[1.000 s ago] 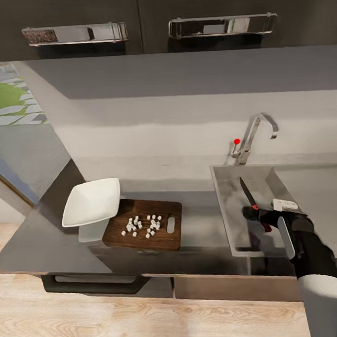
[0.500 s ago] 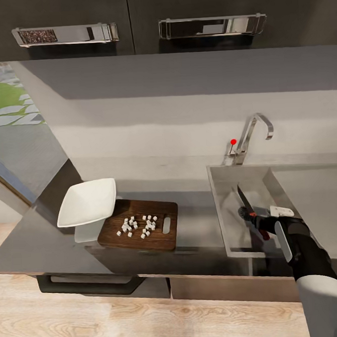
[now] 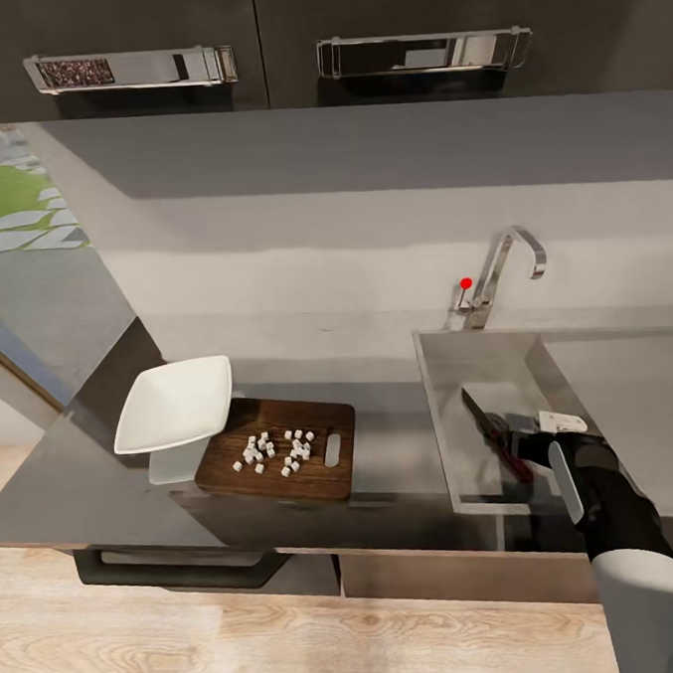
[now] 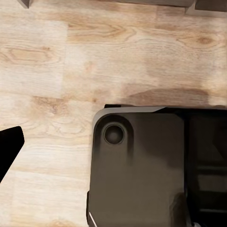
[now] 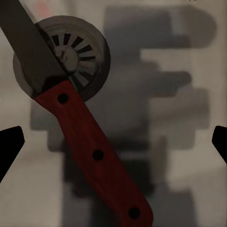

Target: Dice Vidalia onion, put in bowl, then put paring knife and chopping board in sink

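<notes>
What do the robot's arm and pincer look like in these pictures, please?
In the head view, the right arm has a light grey upper segment, a black forearm with a pale grey stripe, and a small white block near the wrist. The right pincer is black; its dark fingertips show in the right wrist view.

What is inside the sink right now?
The paring knife lies in the sink, its dark blade across the round drain. The right gripper hovers open above it. The basin floor below the arm is hidden.

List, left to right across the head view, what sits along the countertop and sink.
White square bowl → dark brown wooden chopping board with white onion dice → grey steel sink → red-handled paring knife → right gripper.
</notes>
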{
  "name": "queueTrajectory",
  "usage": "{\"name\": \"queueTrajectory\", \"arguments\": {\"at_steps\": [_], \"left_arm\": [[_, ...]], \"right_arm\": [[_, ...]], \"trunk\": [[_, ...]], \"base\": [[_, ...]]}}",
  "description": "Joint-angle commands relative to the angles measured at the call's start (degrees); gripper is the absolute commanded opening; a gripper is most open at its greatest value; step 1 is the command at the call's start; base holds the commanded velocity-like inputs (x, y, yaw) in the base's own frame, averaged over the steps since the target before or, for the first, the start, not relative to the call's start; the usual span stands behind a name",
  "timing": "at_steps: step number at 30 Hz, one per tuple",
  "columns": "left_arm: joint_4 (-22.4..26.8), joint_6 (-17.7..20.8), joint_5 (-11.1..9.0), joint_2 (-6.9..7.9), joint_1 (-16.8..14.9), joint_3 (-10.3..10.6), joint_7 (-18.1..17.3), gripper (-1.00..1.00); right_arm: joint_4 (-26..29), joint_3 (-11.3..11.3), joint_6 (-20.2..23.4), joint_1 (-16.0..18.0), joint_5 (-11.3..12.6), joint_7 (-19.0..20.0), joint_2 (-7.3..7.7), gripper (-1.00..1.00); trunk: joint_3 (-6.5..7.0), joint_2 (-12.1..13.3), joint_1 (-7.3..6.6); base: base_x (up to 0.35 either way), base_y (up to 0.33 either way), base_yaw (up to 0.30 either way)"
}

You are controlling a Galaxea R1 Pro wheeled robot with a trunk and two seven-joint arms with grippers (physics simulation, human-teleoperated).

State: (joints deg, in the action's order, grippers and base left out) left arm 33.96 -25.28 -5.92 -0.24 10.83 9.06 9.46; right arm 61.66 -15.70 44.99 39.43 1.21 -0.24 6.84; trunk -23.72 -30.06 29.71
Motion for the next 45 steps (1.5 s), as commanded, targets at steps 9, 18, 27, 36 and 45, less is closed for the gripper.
{"name": "queueTrajectory", "arguments": {"at_steps": [9,18,27,36,45], "left_arm": [[0.12,-0.12,-0.59,0.06,0.01,0.43,0.38,1.0],[0.07,-0.12,-0.59,0.06,-0.01,0.34,0.38,1.0],[0.67,-0.81,-0.67,0.15,-0.01,0.2,0.46,1.0],[0.77,-2.35,-0.76,0.4,-0.01,0.16,0.55,1.0],[0.75,-2.4,-0.76,0.42,0.01,0.16,0.54,1.0]], "right_arm": [[3.0,0.12,0.27,0.03,0.34,0.24,-0.17,1.0],[15.79,0.39,0.19,-0.59,0.37,3.71,-1.27,1.0],[21.28,0.47,0.18,-2.94,0.37,4.35,-2.77,1.0],[22.75,2.96,0.18,-4.22,0.37,4.37,-2.96,1.0],[22.81,3.47,0.25,-4.28,0.45,4.34,-2.98,1.0]], "trunk": [[0.62,-0.07,0.02],[1.44,-0.07,0.02],[2.27,-0.07,0.02],[3.1,-0.07,0.02],[3.93,-0.07,0.02]], "base": [[0.0,0.0,-0.065],[0.0,0.0,-0.073],[0.0,0.0,-0.044],[0.0,0.001,-0.001],[0.0,0.217,0.0]]}}
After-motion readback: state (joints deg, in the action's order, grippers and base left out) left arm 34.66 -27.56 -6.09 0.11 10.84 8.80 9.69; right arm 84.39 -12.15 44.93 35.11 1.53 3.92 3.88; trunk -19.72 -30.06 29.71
